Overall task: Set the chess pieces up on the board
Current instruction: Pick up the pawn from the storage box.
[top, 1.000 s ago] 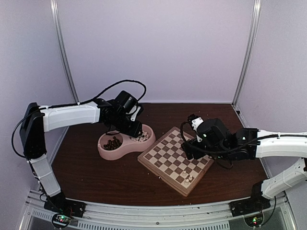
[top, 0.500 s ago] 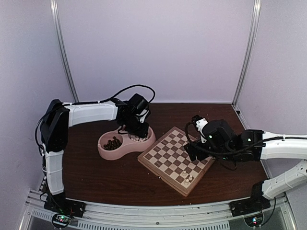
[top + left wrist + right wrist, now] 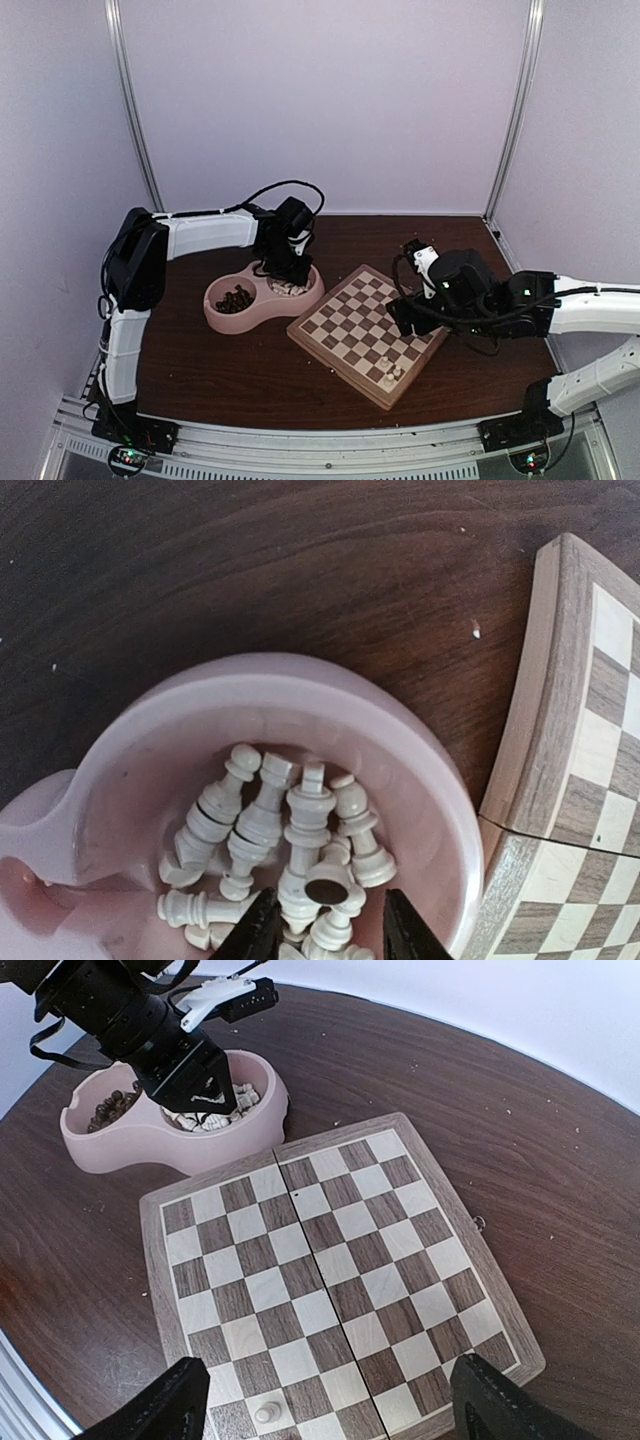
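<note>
Several cream-white chess pieces (image 3: pixel 300 820) lie in a heap in the right bowl of the pink double-bowl dish (image 3: pixel 250 320). My left gripper (image 3: pixel 330 935) is open and low over that heap, with one finger on either side of a piece. It also shows in the top view (image 3: pixel 285 275). The wooden checkered board (image 3: pixel 365 335) lies right of the dish, with three white pieces (image 3: pixel 392 375) near its front corner. One white pawn (image 3: pixel 265 1410) shows in the right wrist view. My right gripper (image 3: pixel 330 1410) is wide open and empty above the board's right side (image 3: pixel 400 315).
Dark brown pieces (image 3: pixel 237 297) fill the dish's left bowl. The dish's right end lies close to the board's far left edge (image 3: pixel 545 680). Dark wooden table (image 3: pixel 200 370) surrounds them, and grey walls enclose the back and sides.
My left gripper has come down lower over the white pieces. My right gripper has drifted slightly right over the board.
</note>
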